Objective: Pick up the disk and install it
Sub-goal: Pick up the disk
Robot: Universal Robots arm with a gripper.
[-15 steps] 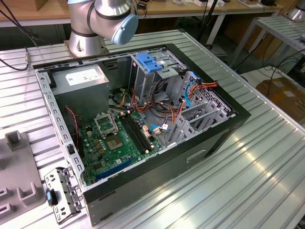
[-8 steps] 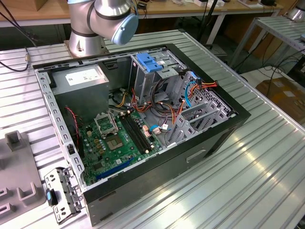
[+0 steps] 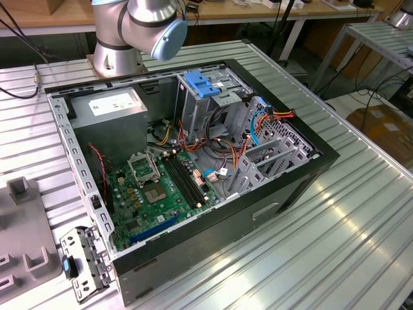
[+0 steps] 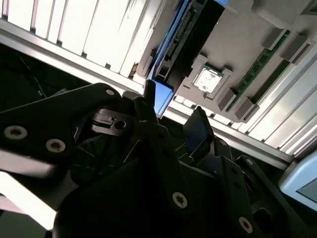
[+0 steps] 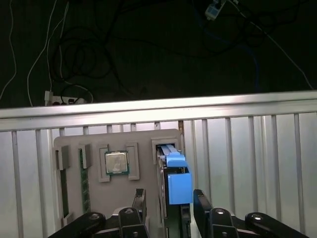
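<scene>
The disk stands on edge in a slot of a grey holder tray, its blue plastic carrier facing the camera. My gripper is open, one black finger on each side of the carrier end with a small gap to it. In the second wrist view the disk shows as a dark slab with a blue tab, and the gripper straddles that tab. The open computer case lies on the slatted table, with a grey drive cage topped by a blue bracket.
The holder tray also carries a processor chip and a memory stick. Just beyond it runs the table's edge rail, then dark floor with cables. The arm's base stands behind the case. A small metal bracket lies near the case's front corner.
</scene>
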